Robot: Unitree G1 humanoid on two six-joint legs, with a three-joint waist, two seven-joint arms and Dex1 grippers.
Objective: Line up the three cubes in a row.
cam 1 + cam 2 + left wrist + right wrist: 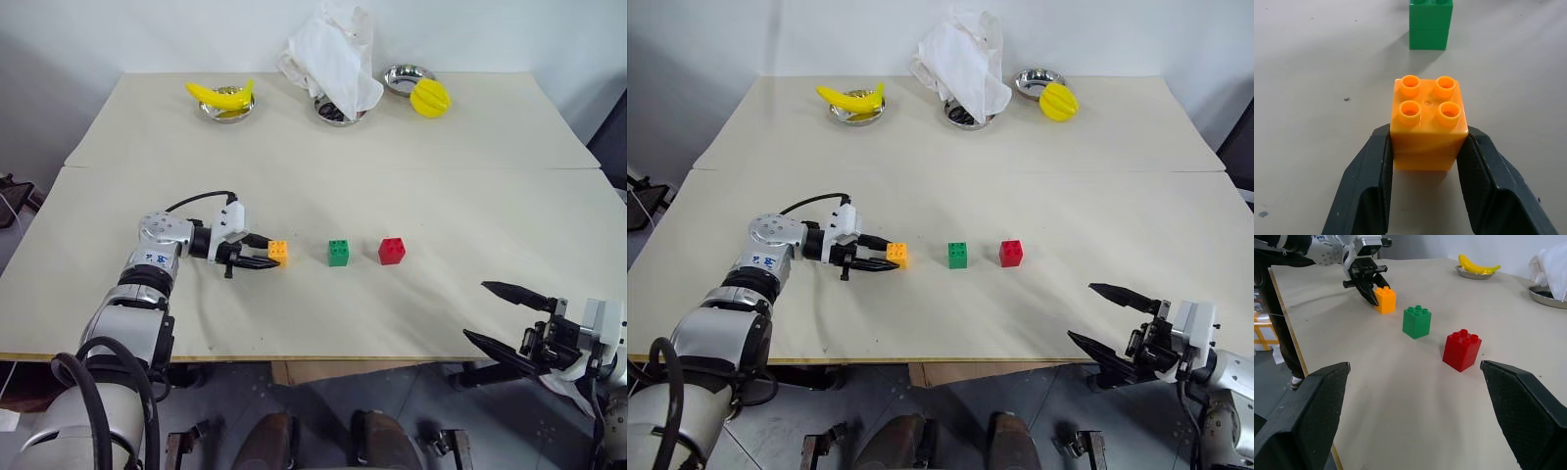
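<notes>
Nearest me, my right gripper [500, 315] hangs just off the table's [411, 176] front edge at my right, its two black fingers spread wide with nothing between them. A little farther in and over to my left, my left gripper [259, 253] is pinching the orange cube [278, 252], a finger [1369, 181] pressed flat on each side, studs up, and the cube sits right down on the tabletop. Beside it toward my right sits the green cube [338, 252], a small gap apart, and then the red cube [392, 251] after a gap of about the same width; the three stand roughly in one line across the table, all studs up. Way out at the far edge, a banana [221, 95] lies in a metal dish, a white cloth [334, 54] is heaped over a second dish, and a round yellow fruit toy [430, 97] leans against a third.
</notes>
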